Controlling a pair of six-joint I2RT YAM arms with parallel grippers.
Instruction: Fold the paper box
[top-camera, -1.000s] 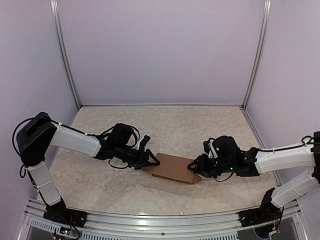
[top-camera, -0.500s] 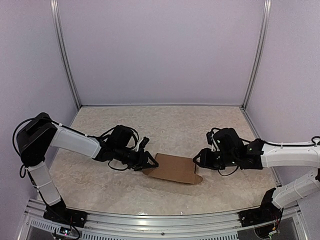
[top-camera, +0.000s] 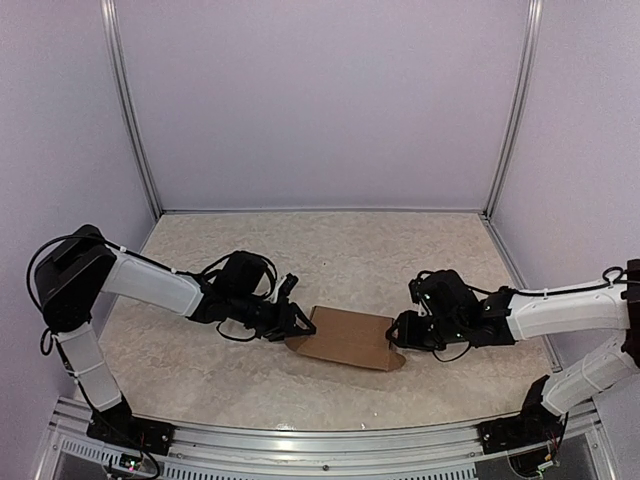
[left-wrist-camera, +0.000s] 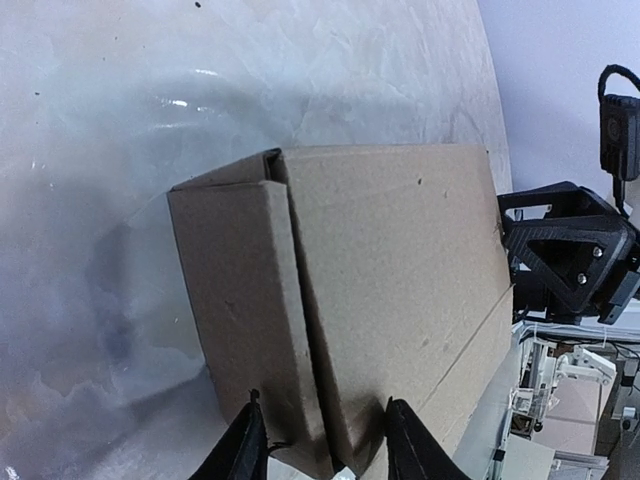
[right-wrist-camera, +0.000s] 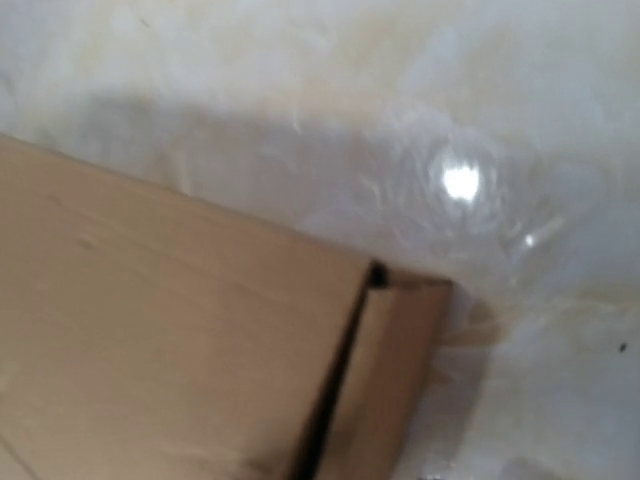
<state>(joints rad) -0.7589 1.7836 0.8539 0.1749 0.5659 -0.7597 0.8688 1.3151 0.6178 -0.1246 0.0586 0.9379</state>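
Left wrist view alone shows left gripper (left-wrist-camera: 322, 398) with its 2 fingers apart over the box (left-wrist-camera: 390, 280) end. Right gripper (top-camera: 398, 331) sits at the box's right end. Its finger state is unclear, since the right wrist view is blurred with the fingers out of frame.

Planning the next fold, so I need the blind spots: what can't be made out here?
- Left claw: left wrist view's bottom edge cuts its fingers below the tips; grip on the paper box unclear.
- Right claw: absent from the right wrist view; small and dark in the top view, jaws unreadable.
- Box end flap: right wrist view is blurred.
- Box inside: hidden by its own panels.
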